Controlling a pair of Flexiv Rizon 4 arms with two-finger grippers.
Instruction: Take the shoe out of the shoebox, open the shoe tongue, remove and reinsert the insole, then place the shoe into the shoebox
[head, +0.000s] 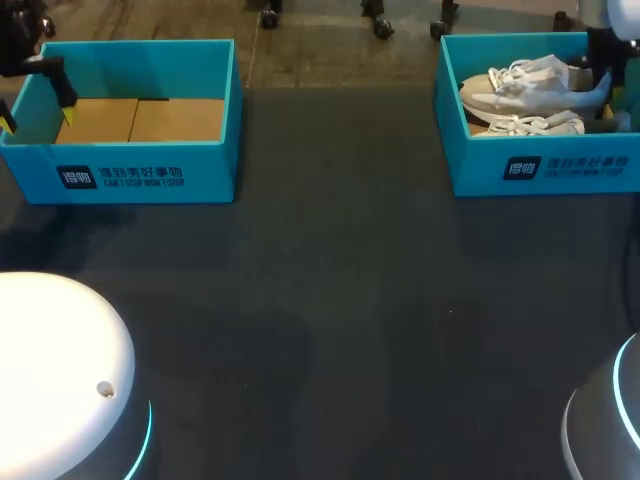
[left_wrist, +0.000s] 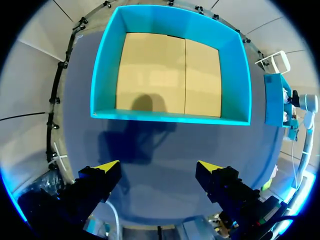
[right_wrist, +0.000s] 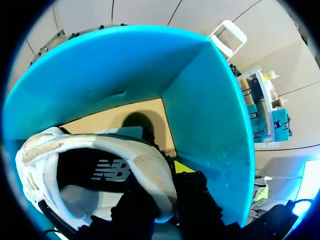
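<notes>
Shoe (head: 520, 90) toe leftward; right end effector (right_wrist: 167, 185) maybe pinching heel (right_wrist: 150, 162); left end effector (left_wrist: 160, 170) spread.

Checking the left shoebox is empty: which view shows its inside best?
Left wrist view: looks straight down into the shoebox, whole floor visible. Head view shows it slanted, floor partly hidden; right wrist view misses it.

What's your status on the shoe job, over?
Left gripper open, near empty blue cardboard box. Right gripper at heel of white lace-up sneaker, inside second blue shoebox. Another white sneaker beside it.
</notes>
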